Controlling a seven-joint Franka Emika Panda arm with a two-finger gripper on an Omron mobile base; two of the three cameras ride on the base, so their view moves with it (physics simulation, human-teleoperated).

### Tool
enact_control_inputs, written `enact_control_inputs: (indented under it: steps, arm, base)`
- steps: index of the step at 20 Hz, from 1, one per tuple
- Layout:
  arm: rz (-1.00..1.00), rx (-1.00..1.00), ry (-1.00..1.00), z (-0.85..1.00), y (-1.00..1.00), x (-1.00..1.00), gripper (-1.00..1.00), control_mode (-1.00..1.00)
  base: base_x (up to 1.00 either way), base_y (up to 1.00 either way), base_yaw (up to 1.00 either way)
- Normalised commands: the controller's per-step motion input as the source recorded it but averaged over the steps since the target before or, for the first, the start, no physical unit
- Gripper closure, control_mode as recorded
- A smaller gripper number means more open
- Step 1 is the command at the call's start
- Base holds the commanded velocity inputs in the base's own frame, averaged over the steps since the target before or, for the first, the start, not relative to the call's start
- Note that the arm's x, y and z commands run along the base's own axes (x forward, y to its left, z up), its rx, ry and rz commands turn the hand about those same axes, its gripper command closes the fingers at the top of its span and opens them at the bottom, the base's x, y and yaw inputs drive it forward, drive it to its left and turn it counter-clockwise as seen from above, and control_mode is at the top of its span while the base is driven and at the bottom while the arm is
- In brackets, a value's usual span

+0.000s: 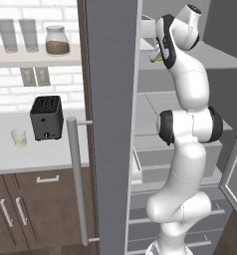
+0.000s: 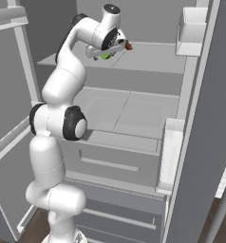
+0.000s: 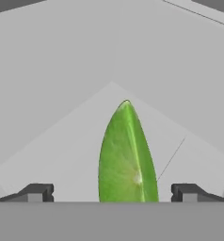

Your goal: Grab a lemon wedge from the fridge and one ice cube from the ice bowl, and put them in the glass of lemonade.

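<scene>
The fridge (image 1: 110, 124) stands open, and my arm reaches onto its upper shelf (image 2: 148, 59). On that shelf lies the lemon wedge (image 3: 128, 155), green-yellow and pointed, small under the hand in both base views (image 2: 105, 56) (image 1: 159, 59). My gripper (image 3: 112, 193) is open around it, one fingertip (image 3: 36, 193) on each side and neither touching it. The hand (image 2: 112, 50) points down at the shelf. Left of the fridge, the glass of lemonade (image 1: 18, 137) sits on the counter. The ice bowl and ice cube are out of view.
The open grey door with its long bar handle (image 1: 76, 179) stands between the fridge and the counter. A black toaster (image 1: 46, 117) sits beside the glass. Two tall glasses (image 1: 7, 35) and a jar (image 1: 57, 41) stand on a wall shelf. Door bins (image 2: 191, 28) hang on the right.
</scene>
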Motion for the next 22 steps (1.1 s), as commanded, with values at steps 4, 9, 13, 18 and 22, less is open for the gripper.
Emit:
enact_control_inputs:
  steps: [4, 9, 13, 18, 22]
  arm:
    - [0.00, 0.00, -0.01, -0.11, 0.00, 0.46, -1.00, -1.00]
    - [0.00, 0.00, 0.00, -0.19, 0.00, 0.29, -1.00, -1.00]
    - [0.00, 0.00, 0.00, -0.18, 0.00, 0.00, -1.00, -1.00]
    - [0.00, 0.00, 0.00, -0.20, 0.00, 0.00, 1.00, -1.00]
    - [0.00, 0.00, 0.00, -0.09, 0.00, 0.00, 1.00, -1.00]
  base:
    - [0.00, 0.00, 0.00]
    - [0.00, 0.00, 0.00]
    - [0.00, 0.00, 0.00]
    - [0.00, 0.00, 0.00]
    - [0.00, 0.00, 0.00]
